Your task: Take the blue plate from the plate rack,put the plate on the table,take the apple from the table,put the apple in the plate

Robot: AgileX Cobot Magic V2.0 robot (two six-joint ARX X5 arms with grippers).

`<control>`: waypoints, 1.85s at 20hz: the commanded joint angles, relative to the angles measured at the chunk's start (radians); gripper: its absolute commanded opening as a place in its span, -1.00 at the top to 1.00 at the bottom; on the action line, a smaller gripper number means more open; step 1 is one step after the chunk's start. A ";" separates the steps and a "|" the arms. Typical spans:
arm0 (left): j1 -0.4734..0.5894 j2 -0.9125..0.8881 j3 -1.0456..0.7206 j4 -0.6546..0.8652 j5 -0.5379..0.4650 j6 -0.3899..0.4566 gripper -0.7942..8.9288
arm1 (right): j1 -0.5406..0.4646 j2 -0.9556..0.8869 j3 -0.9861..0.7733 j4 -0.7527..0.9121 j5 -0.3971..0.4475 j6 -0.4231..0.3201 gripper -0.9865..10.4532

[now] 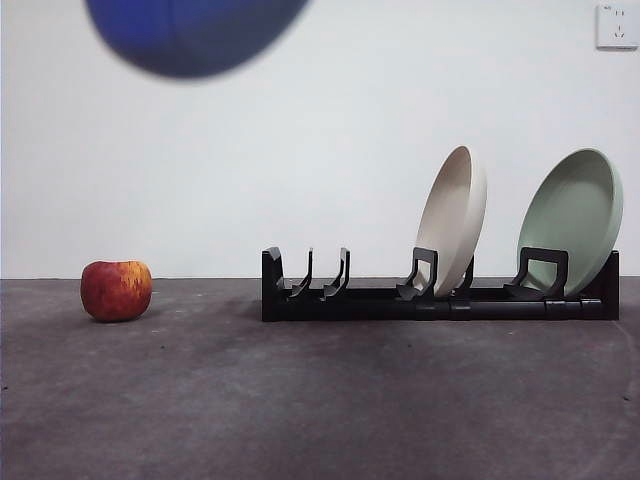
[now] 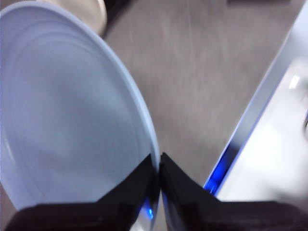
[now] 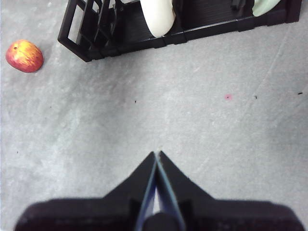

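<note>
My left gripper point(image 2: 159, 161) is shut on the rim of the blue plate point(image 2: 62, 120) and holds it high in the air; in the front view the plate point(image 1: 195, 35) shows as a blurred dark blue shape at the top left. The apple point(image 1: 116, 290) sits on the table point(image 1: 320, 400) at the left, and shows in the right wrist view point(image 3: 24, 56) too. The plate rack point(image 1: 440, 295) stands to the apple's right, its left slots empty. My right gripper point(image 3: 157, 161) is shut and empty, above bare table in front of the rack point(image 3: 159, 29).
A beige plate point(image 1: 455, 215) and a pale green plate point(image 1: 572, 220) stand upright in the rack's middle and right slots. A white wall with a socket point(image 1: 616, 25) is behind. A pale edge point(image 2: 269, 130) with blue light shows in the left wrist view.
</note>
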State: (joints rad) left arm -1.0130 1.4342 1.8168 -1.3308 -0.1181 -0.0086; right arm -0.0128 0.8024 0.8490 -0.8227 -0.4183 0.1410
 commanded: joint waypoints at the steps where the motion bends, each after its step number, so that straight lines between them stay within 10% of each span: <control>1: -0.045 0.024 -0.112 0.001 -0.143 -0.018 0.85 | 0.000 -0.002 0.005 0.012 -0.001 -0.011 0.83; 8: -0.146 0.156 -0.475 0.306 -0.194 -0.022 0.85 | 0.000 -0.002 0.005 0.014 -0.001 -0.014 0.83; 20: -0.137 0.384 -0.518 0.397 -0.172 -0.008 0.81 | 0.000 -0.002 0.005 0.011 -0.002 -0.032 0.83; 24: -0.124 0.383 -0.518 0.422 -0.140 -0.026 -0.08 | 0.001 -0.002 0.005 0.007 -0.002 -0.031 0.83; 26: -0.123 0.383 -0.517 0.428 -0.137 -0.029 -0.20 | 0.000 -0.002 0.005 0.008 -0.002 -0.029 0.83; 33: -0.122 0.191 -0.496 0.389 -0.137 -0.101 -0.18 | 0.038 0.054 0.057 0.108 -0.027 -0.020 0.59; 37: -0.121 -0.025 -0.497 0.349 -0.160 -0.142 0.69 | 0.200 0.218 0.205 0.180 -0.024 -0.014 0.35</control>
State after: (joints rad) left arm -1.1370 1.4181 1.3205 -0.9787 -0.2764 -0.1257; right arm 0.1726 1.0100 1.0416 -0.6533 -0.4385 0.1230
